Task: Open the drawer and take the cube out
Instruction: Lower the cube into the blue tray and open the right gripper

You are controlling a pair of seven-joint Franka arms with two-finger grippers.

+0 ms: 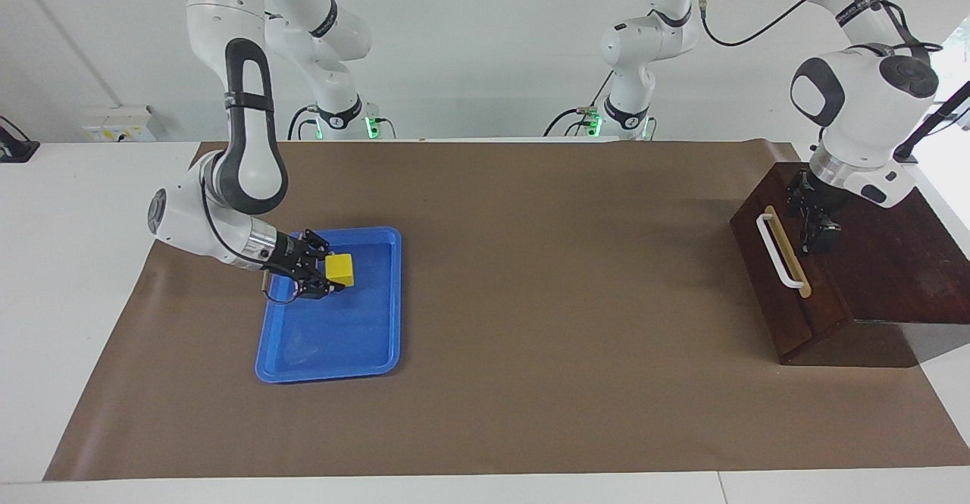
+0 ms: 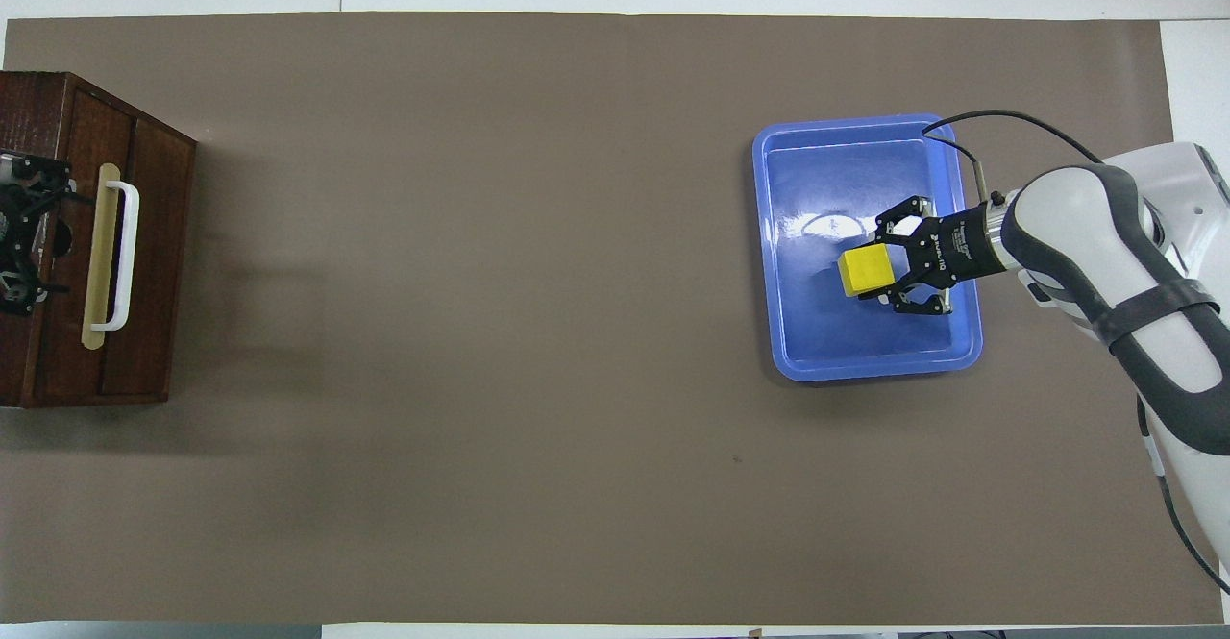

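Right tool clamps the yellow cube over the blue tray; left tool unclear above closed drawer.

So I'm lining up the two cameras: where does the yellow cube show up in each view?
Facing view: the yellow cube sits left of centre, in the right gripper, over the blue tray.
Overhead view: the yellow cube is right of centre, in the right gripper, over the blue tray.
Shared landmark: the blue tray.
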